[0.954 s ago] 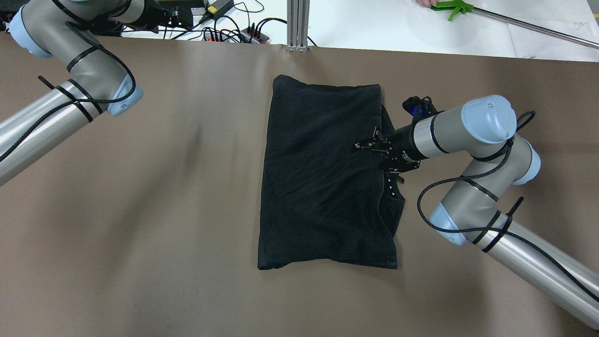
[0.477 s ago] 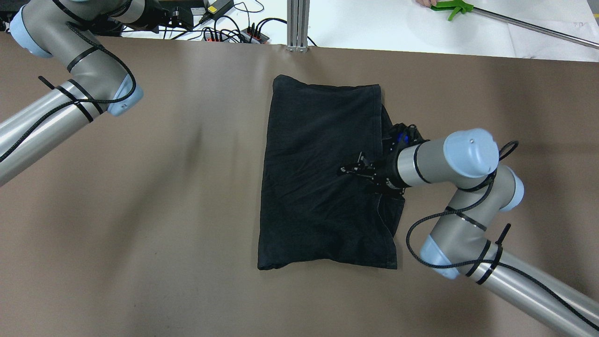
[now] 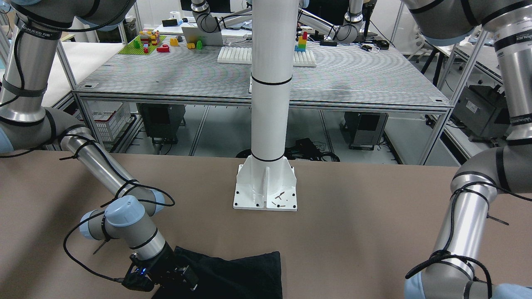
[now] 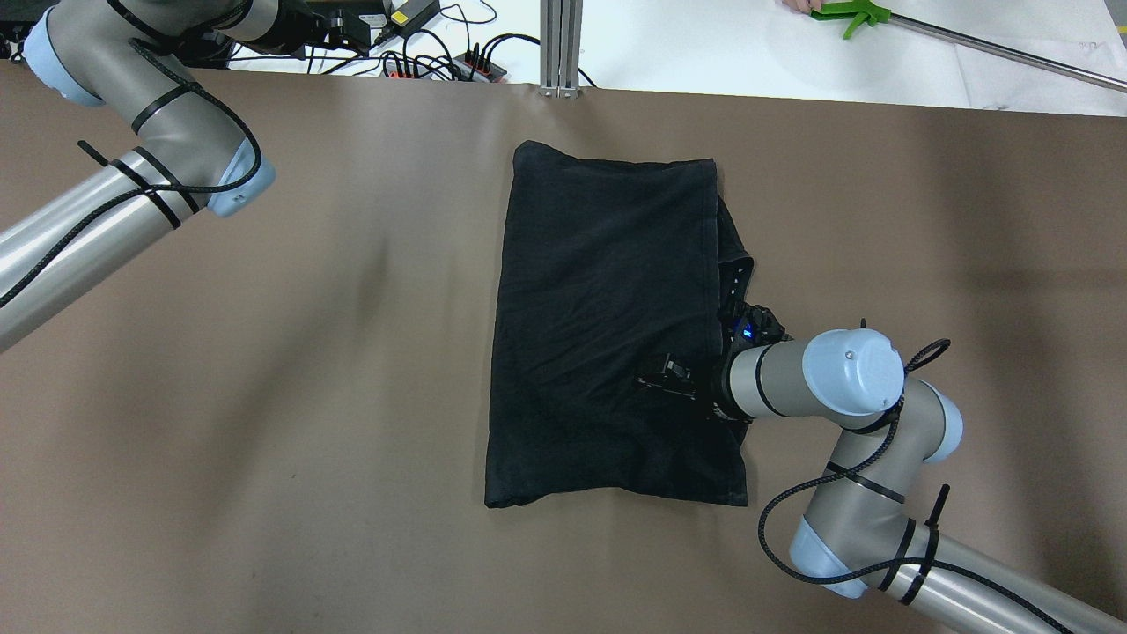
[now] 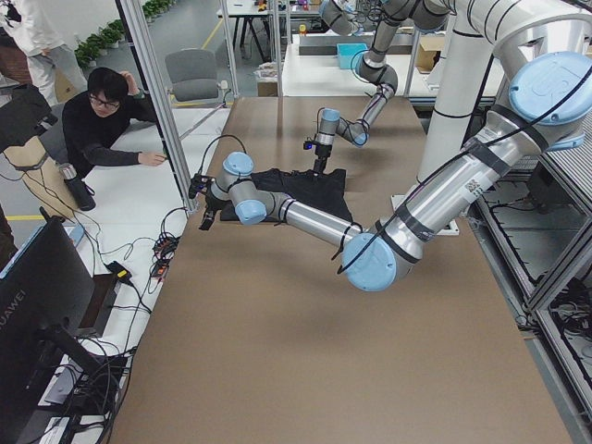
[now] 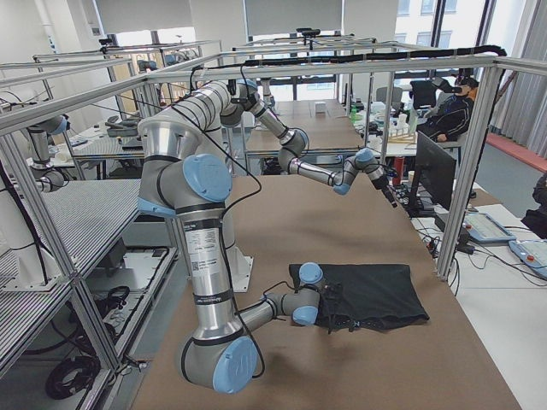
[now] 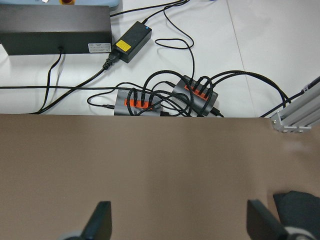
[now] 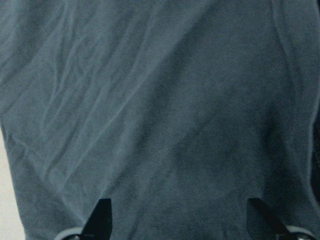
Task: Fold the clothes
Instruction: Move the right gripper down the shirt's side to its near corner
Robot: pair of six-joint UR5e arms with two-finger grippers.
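The clothes (image 4: 599, 335), one dark garment already doubled over, lie flat on the brown table (image 4: 264, 396), straight out in front of the white pillar (image 3: 270, 104) and well clear of its base plate. The long axis runs directly away from the pillar. A lower layer peeps out along the edge on the robot's right.

The right pincer (image 4: 660, 380) hangs low over the half of the cloth nearer the pillar, just inside that right-hand edge. It points across the short axis. It is released: the wrist view shows both fingers (image 8: 101, 216) spread, with only smooth fabric beneath them and nothing pinched.

The left pincer (image 7: 180, 226) is also released. It is far from the pillar on the robot's left, over bare table near the power strips (image 7: 165, 97).

The right arm is plainly nearer. A fold across the long axis would probably start from the end closest to the pillar.
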